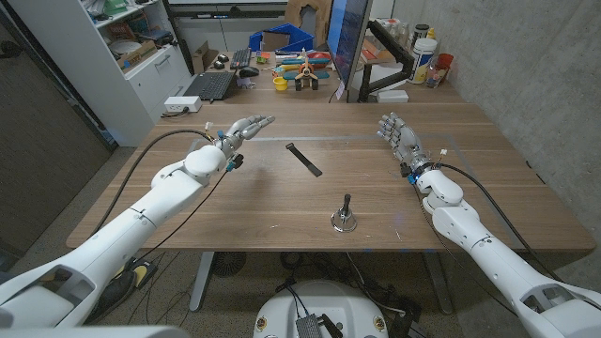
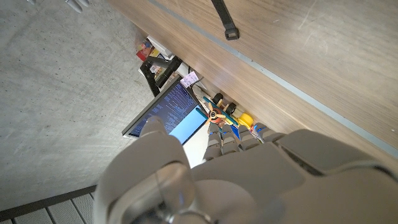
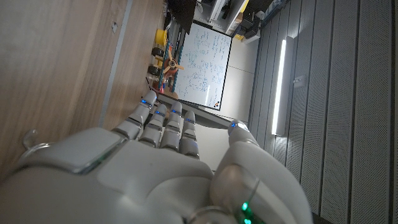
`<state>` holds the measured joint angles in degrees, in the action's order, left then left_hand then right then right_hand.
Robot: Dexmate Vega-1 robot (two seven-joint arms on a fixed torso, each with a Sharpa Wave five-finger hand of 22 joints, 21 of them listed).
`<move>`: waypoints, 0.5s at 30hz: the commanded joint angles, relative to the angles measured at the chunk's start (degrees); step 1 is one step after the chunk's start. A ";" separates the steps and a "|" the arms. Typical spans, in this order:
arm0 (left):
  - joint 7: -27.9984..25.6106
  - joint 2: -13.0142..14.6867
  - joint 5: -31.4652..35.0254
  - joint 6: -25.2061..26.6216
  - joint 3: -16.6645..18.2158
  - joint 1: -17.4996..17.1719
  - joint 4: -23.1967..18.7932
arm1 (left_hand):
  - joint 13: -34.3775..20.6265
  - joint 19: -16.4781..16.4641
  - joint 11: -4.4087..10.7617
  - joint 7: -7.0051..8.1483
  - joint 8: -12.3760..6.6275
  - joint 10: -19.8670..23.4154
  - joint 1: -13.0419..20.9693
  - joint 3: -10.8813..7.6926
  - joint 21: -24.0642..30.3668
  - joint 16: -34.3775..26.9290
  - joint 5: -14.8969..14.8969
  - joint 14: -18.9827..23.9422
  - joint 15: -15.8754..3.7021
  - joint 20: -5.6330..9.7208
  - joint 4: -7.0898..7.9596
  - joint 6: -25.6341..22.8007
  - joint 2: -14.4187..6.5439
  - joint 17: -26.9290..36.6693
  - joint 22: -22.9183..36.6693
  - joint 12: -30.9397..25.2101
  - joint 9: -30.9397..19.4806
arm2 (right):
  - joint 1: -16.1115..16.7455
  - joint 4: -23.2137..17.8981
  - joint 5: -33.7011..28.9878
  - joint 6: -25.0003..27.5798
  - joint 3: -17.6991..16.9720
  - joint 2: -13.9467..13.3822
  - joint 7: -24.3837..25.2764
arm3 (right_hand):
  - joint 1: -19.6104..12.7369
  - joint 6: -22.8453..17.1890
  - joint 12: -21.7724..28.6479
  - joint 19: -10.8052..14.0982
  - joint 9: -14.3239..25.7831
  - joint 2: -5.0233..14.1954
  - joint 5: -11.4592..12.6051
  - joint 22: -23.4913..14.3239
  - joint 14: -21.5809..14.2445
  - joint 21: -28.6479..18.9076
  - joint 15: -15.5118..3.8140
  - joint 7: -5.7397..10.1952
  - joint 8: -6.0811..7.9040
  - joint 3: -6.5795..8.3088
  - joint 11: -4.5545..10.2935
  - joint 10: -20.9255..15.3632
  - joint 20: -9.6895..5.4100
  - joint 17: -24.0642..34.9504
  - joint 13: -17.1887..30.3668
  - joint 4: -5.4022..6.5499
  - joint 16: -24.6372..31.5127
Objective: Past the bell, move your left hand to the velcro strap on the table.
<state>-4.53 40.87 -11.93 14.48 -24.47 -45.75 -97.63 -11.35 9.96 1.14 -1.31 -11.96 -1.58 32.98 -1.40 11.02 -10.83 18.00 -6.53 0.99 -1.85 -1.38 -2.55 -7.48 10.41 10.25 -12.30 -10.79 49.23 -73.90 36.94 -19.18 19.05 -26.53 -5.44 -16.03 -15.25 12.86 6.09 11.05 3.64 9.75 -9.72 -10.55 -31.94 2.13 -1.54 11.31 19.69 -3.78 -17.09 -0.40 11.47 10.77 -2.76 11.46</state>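
Note:
A black velcro strap (image 1: 304,159) lies slantwise on the wooden table (image 1: 282,202), a little past its middle. Its end also shows in the left wrist view as a dark band, the velcro strap (image 2: 224,18). A small metal bell (image 1: 345,217) with a dark handle stands nearer the front, right of the strap. My left hand (image 1: 244,129) hovers over the table's far left part, fingers stretched out and apart, holding nothing, left of the strap. My right hand (image 1: 398,134) stands at the far right with fingers extended, empty.
Behind the table's far edge stand a monitor (image 1: 347,38), a laptop (image 1: 210,85), colourful toys (image 1: 300,73) and bottles (image 1: 425,54). A white shelf unit (image 1: 122,56) is at the back left. Cables run along both forearms.

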 commanded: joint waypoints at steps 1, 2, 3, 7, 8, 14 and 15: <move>2.03 1.22 2.38 2.51 -1.46 1.19 -1.68 | -0.06 2.18 0.17 0.32 -0.22 0.14 0.78 0.16 0.44 -0.08 -0.09 0.05 -0.01 -0.19 -0.54 -0.40 -0.14 0.16 0.24 -0.17 -0.25 | -0.02 0.14 0.14 -0.03 -0.08 0.00 -0.14 | 0.16 -0.55 0.25 0.60 0.13 0.47 0.24 -0.28 -0.63 0.38 0.02 -0.04 0.22 0.20 0.13 -0.64 -0.05 -0.03 0.29 -0.28 0.27; 2.23 1.30 2.54 2.60 -1.55 1.27 -1.79 | -0.06 2.17 0.13 0.31 -0.22 0.14 0.80 0.15 0.44 -0.08 -0.10 0.04 -0.02 -0.19 -0.55 -0.40 -0.14 0.16 0.24 -0.17 -0.25 | -0.03 0.15 0.15 -0.01 -0.07 0.01 -0.14 | 0.16 -0.55 0.25 0.59 0.13 0.48 0.24 -0.28 -0.61 0.41 0.02 -0.04 0.22 0.20 0.13 -0.64 -0.05 -0.03 0.29 -0.28 0.26; 2.54 1.41 2.80 2.65 -1.77 1.45 -1.90 | -0.07 2.14 0.13 0.35 -0.24 0.14 0.84 0.14 0.46 -0.09 -0.12 0.06 -0.02 -0.17 -0.57 -0.47 -0.14 0.16 0.24 -0.17 -0.25 | -0.12 0.25 0.14 -0.05 -0.02 0.07 -0.20 | 0.16 -0.55 0.25 0.59 0.13 0.48 0.24 -0.28 -0.58 0.42 0.01 -0.07 0.22 0.20 0.14 -0.65 -0.03 -0.03 0.29 -0.29 0.25; 3.19 1.67 3.45 2.61 -2.11 1.59 -2.22 | -0.07 2.14 0.05 0.31 -0.26 0.28 0.97 0.10 0.48 -0.09 -0.20 0.08 -0.02 -0.16 -0.65 -0.55 -0.14 0.17 0.25 -0.22 -0.25 | -0.21 0.27 0.09 -0.17 0.08 0.25 -0.22 | 0.19 -0.58 0.24 0.61 0.13 0.51 0.24 -0.28 -0.56 0.51 -0.09 -0.07 0.23 0.19 0.12 -0.62 -0.02 -0.03 0.29 -0.28 0.24; 3.29 1.75 3.65 2.60 -2.19 1.59 -2.32 | -0.07 2.13 0.02 0.32 -0.24 0.26 1.01 0.09 0.49 -0.09 -0.22 0.09 0.01 -0.17 -0.68 -0.52 -0.14 0.18 0.25 -0.21 -0.26 | -0.24 0.26 0.06 -0.16 0.11 0.27 -0.19 | 0.19 -0.54 0.24 0.63 0.13 0.52 0.24 -0.29 -0.59 0.53 -0.11 -0.04 0.21 0.19 0.15 -0.63 -0.04 -0.03 0.29 -0.29 0.25; 4.05 2.07 4.46 2.53 -2.39 1.73 -2.66 | -0.08 2.11 0.12 0.37 -0.26 0.30 1.17 0.04 0.51 -0.10 -0.32 0.13 0.02 -0.24 -0.77 -0.65 -0.13 0.19 0.26 -0.21 -0.26 | -0.26 0.16 -0.06 0.01 0.28 0.38 -0.01 | 0.21 -0.56 0.24 0.66 0.13 0.54 0.25 -0.29 -0.61 0.65 -0.13 0.03 0.21 0.19 0.07 -0.65 -0.04 -0.03 0.29 -0.30 0.25; 4.24 2.12 4.59 2.56 -2.46 1.82 -2.67 | -0.08 2.12 0.14 0.37 -0.27 0.31 1.20 0.04 0.52 -0.12 -0.34 0.16 0.00 -0.25 -0.79 -0.68 -0.13 0.19 0.26 -0.22 -0.26 | -0.27 0.17 -0.08 0.00 0.30 0.41 0.02 | 0.21 -0.57 0.24 0.67 0.13 0.54 0.25 -0.29 -0.62 0.67 -0.12 0.03 0.22 0.19 0.07 -0.64 -0.02 -0.03 0.29 -0.30 0.25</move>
<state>-1.86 42.32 -8.97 16.63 -26.23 -44.47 -99.52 -11.34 9.96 1.13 -1.00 -11.96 -1.58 33.52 -1.40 11.25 -10.83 17.79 -6.53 0.99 -1.85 -1.84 -2.87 -7.55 10.41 10.25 -12.30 -10.79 49.13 -73.72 37.03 -19.27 19.04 -26.39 -5.59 -16.01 -15.25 12.86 6.09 11.05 3.65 9.75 -9.72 -10.75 -31.32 1.93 -1.54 11.31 19.69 -3.57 -17.30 -0.40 11.47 10.77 -2.76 11.46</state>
